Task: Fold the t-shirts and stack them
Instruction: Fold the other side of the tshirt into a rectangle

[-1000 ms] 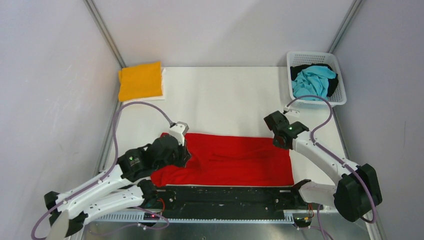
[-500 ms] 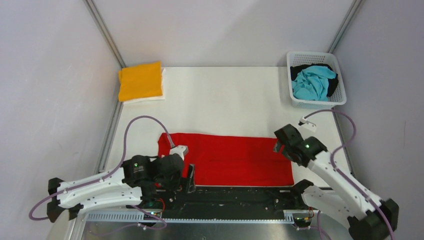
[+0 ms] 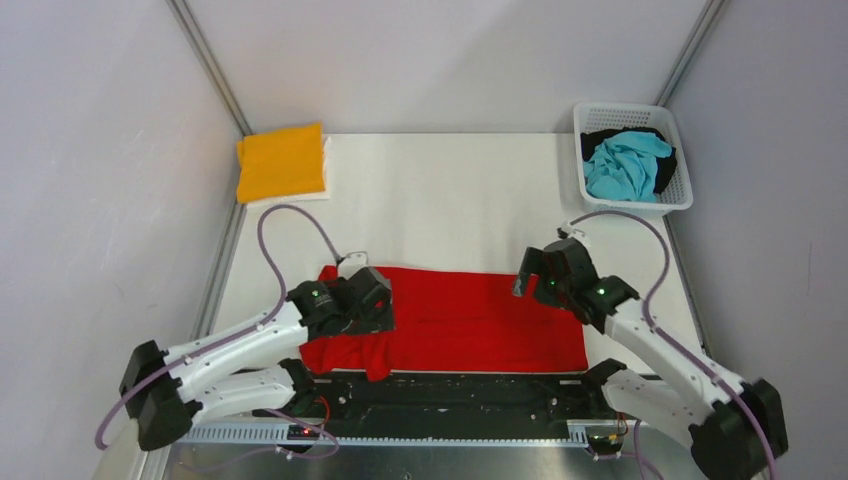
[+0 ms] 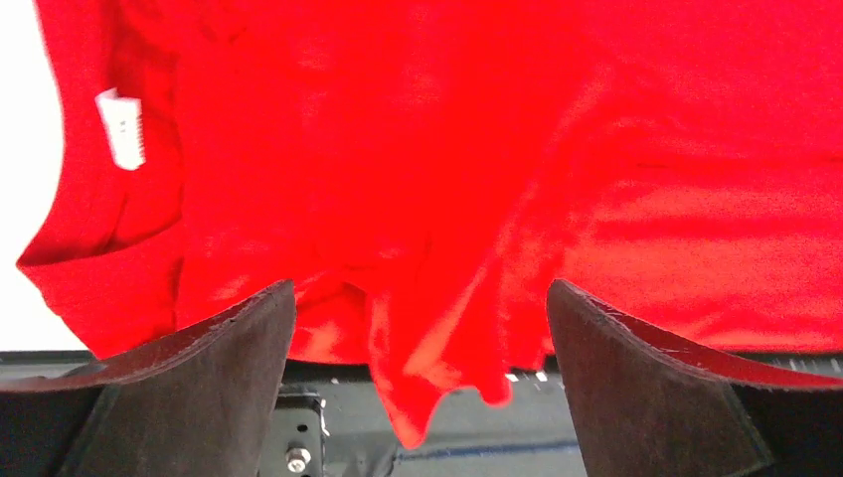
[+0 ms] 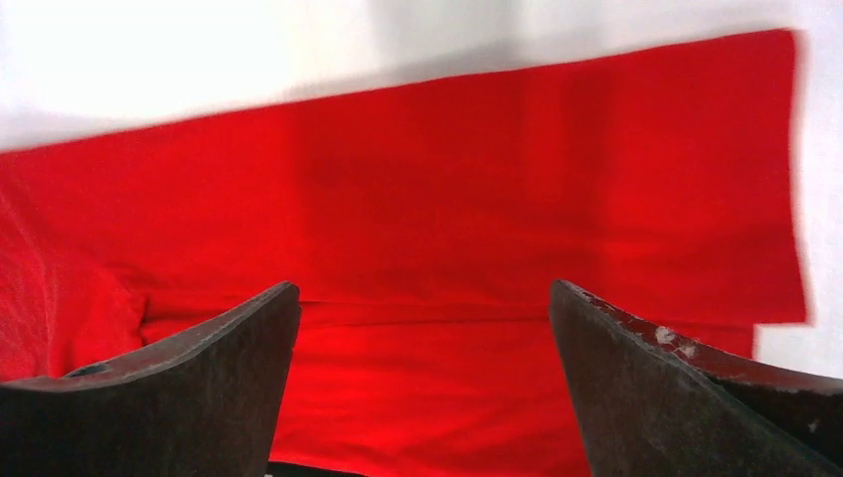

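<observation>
Left jaws: wide open, empty, hovering over the rumpled collar end of the red t-shirt [image 3: 470, 320]. Just below them a flap of cloth spills off the near edge of the tabletop [image 3: 450, 200] onto the black rail [image 3: 450, 392]. The neck label [image 4: 121, 127] sits up-left of the jaws.

Right jaws: also wide open, empty, over the opposite end, which lies flat.

The red one is a long band running between both sets of jaws. Lengthwise folds look done; crosswise fold and stacking not yet. The left end probably needs tidying first.

Far beyond the left jaws: orange-yellow t-shirt [image 3: 282, 160], folded, on top of a white t-shirt [image 3: 326, 175]. I count those two as finished.

Far beyond the right jaws: basket [image 3: 636, 207] holding a turquoise t-shirt [image 3: 625, 165] and a black t-shirt [image 3: 600, 136], both crumpled and yet to fold.
</observation>
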